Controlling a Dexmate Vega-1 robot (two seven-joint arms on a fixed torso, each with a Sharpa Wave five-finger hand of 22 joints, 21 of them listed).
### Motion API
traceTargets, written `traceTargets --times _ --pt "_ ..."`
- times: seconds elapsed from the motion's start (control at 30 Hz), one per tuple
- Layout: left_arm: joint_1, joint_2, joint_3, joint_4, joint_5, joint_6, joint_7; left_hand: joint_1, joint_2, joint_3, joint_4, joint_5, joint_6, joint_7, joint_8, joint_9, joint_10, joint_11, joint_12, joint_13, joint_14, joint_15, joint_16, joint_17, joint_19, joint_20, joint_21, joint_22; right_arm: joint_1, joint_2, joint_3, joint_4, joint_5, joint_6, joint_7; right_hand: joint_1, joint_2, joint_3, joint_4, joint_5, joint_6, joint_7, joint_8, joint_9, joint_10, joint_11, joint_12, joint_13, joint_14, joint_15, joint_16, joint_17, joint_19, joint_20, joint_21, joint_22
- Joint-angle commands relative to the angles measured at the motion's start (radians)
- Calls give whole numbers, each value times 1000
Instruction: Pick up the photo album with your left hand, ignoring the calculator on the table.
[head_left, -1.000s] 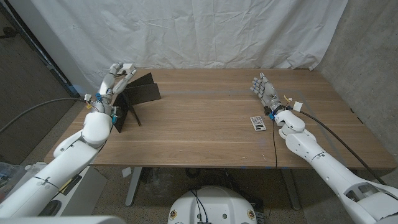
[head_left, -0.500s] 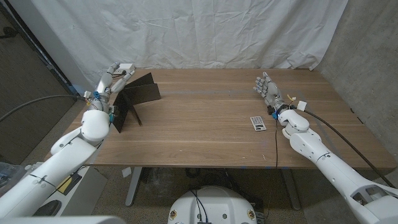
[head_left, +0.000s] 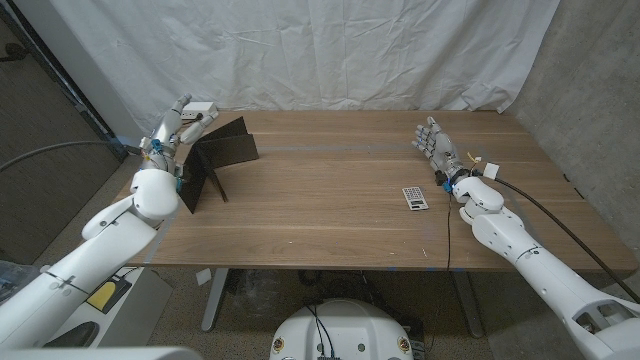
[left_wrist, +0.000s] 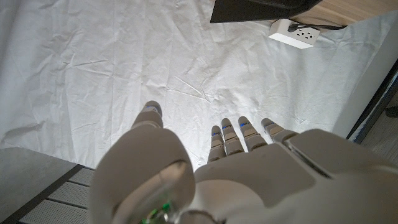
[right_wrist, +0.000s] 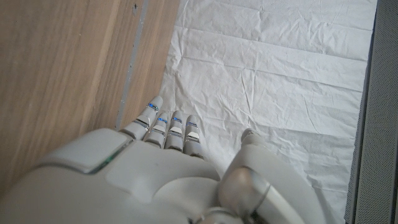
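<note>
Standing open at the frame's upper left, the dark hinged photo album (head_left: 215, 160) sits beside the left hand (head_left: 175, 125), fingers released; right hand (head_left: 434, 145) likewise spread above the small grey calculator (head_left: 415, 197).

The left hand (left_wrist: 205, 180) shows its back, fingers (left_wrist: 239, 134) reaching toward a wrinkled white sheet (left_wrist: 124, 68). Beyond the fingertips, a dark album edge (left_wrist: 261, 9) lies beside a white power strip (left_wrist: 295, 34) and a strip of wooden surface (left_wrist: 354, 9).

My arms are glossy white shells with rounded joints; my left hand (head_left: 172, 125) and right hand (head_left: 434, 147) are pale grey, their fingers (right_wrist: 163, 124) marked with small blue bands, and black cables trail back from each wrist
</note>
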Motion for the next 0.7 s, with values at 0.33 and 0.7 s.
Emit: traceTargets --times 0.33,0.7 --pt "-74 79 106 -64 153 254 3 59 -9 9 -37 8 -4 -9 1 3 -1 -16 0 1 3 -87 4 1 -36 -118 1 -1 -40 -34 19 -65 -3 -13 -35 -4 9 -1 -4 -4 9 -1 2 4 12 4 2 3 7 -1 1 5 13 -28 -6 1" --pt "-103 116 141 -73 196 340 -9 105 -26 11 -69 14 -14 -17 -1 3 -8 -25 -3 1 11 -95 4 -1 -99 -107 -9 -2 -43 -28 19 -66 0 -12 -40 -4 10 -1 -5 -4 10 -2 2 4 13 3 2 3 7 2 1 5 15 -28 -10 1"
